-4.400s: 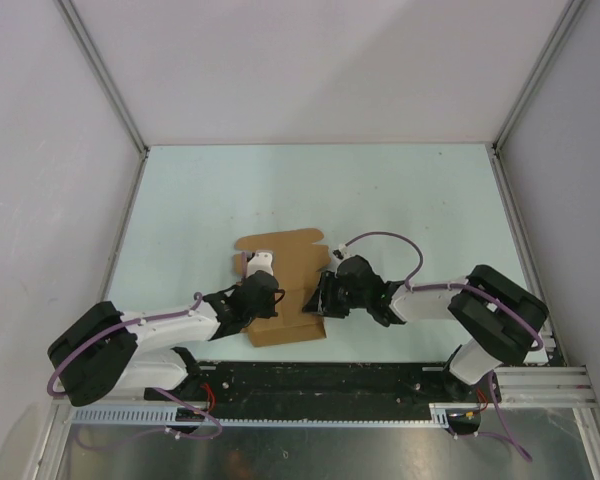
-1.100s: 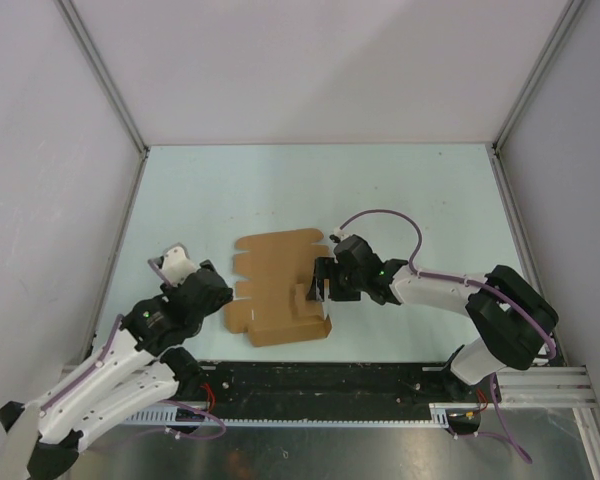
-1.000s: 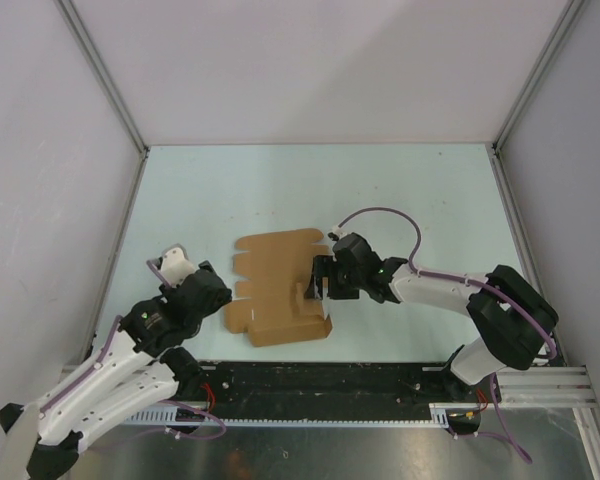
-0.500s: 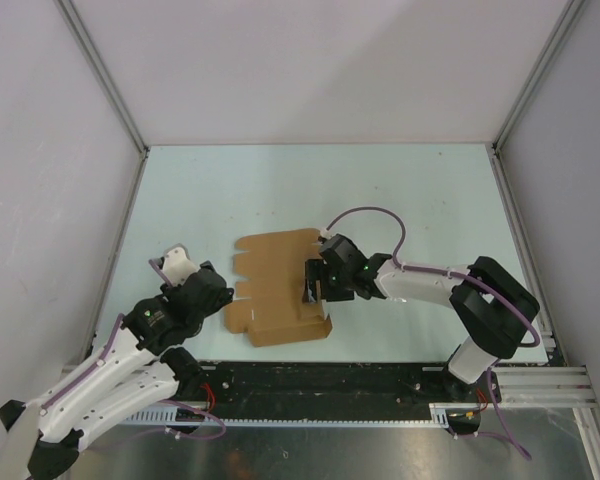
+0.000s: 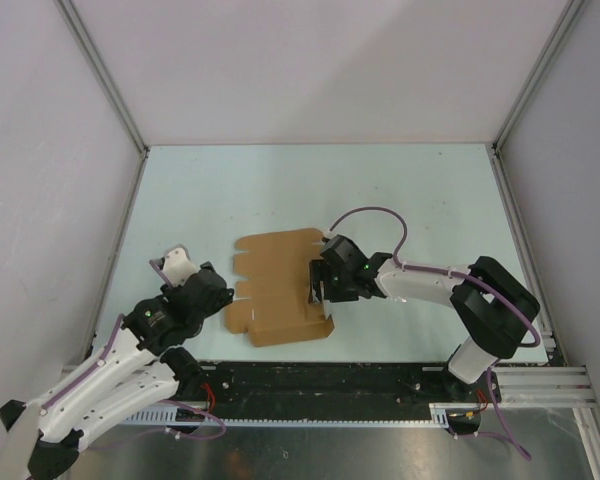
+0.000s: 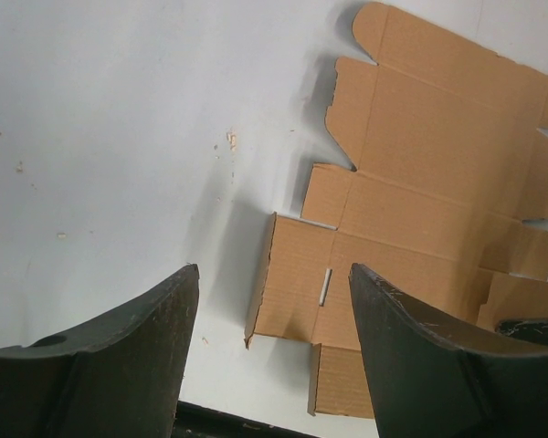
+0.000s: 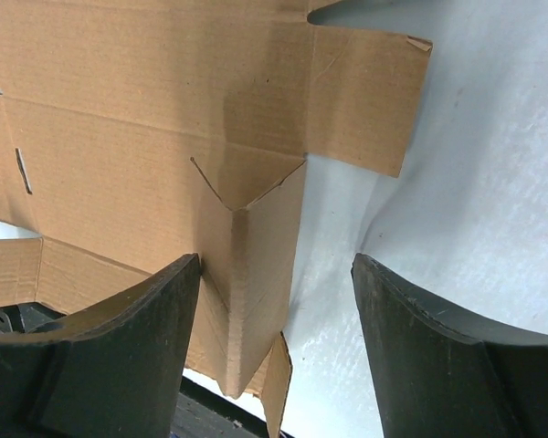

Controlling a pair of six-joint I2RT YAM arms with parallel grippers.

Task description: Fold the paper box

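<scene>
At the front edge of the worktop (image 5: 380, 190), the right gripper (image 7: 276, 265), open, straddles the raised flap (image 7: 251, 319) of the paper box (image 5: 275, 285), presumably to crease it; left gripper (image 6: 274, 283) open, empty.

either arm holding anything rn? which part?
Nothing held: right gripper open astride a raised flap of the paper box; left gripper open, off it.

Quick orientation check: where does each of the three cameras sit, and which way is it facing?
Top external: above and behind the bases, looking down on the table; left arm, right arm and paper box show.
Left wrist: on the left arm, looking down between the open left gripper fingers at the box's edge.
Right wrist: on the right arm, looking down through the right gripper at a raised flap.
Shared: all three see the box.
</scene>
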